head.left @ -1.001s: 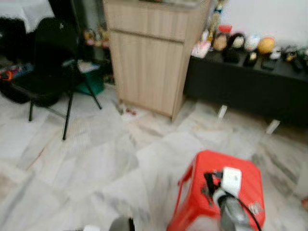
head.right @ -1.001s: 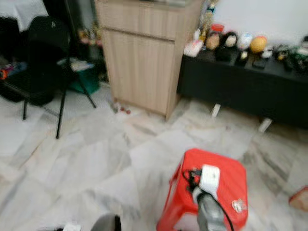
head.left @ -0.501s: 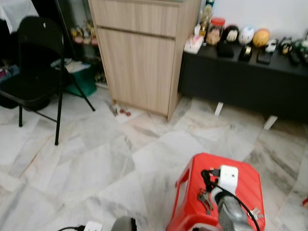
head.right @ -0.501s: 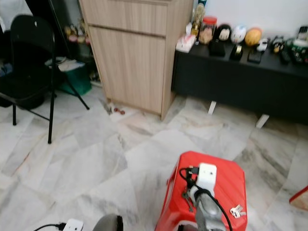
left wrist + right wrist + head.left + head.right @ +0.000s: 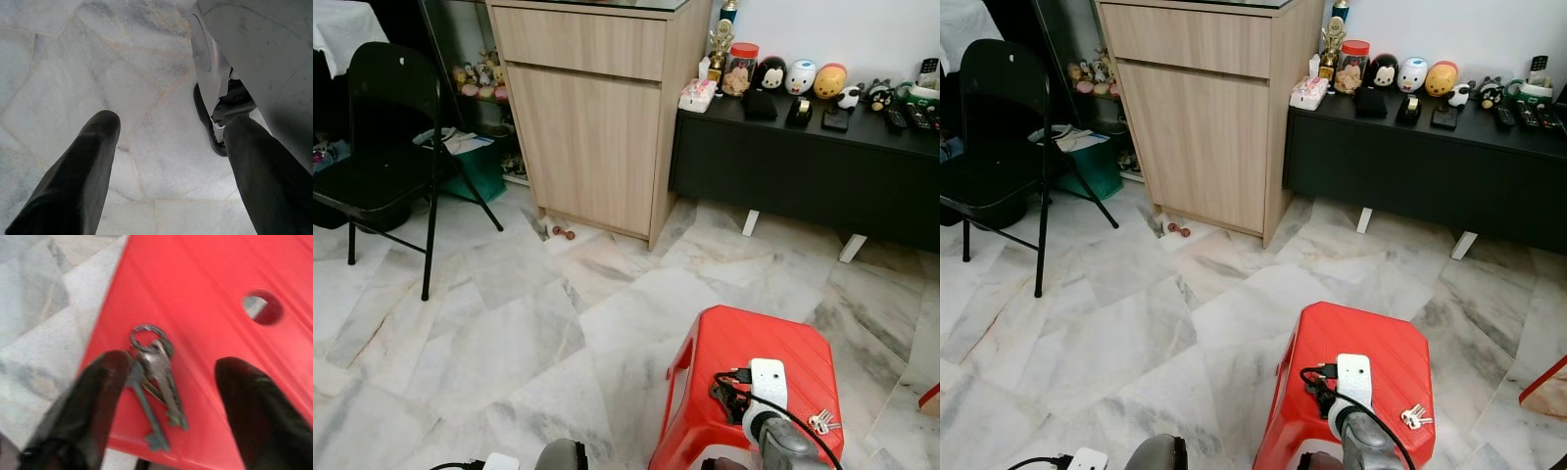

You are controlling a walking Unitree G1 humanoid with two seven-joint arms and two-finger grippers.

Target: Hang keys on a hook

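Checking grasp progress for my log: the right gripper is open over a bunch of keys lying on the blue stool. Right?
Nearly: the stool is red, not blue, as the right wrist view shows. There the right gripper is open over the bunch of keys lying on it.

I can read no text, label, brand or number anywhere before me; the small things on the dark surface (image 5: 1449, 147) are too far to make out.
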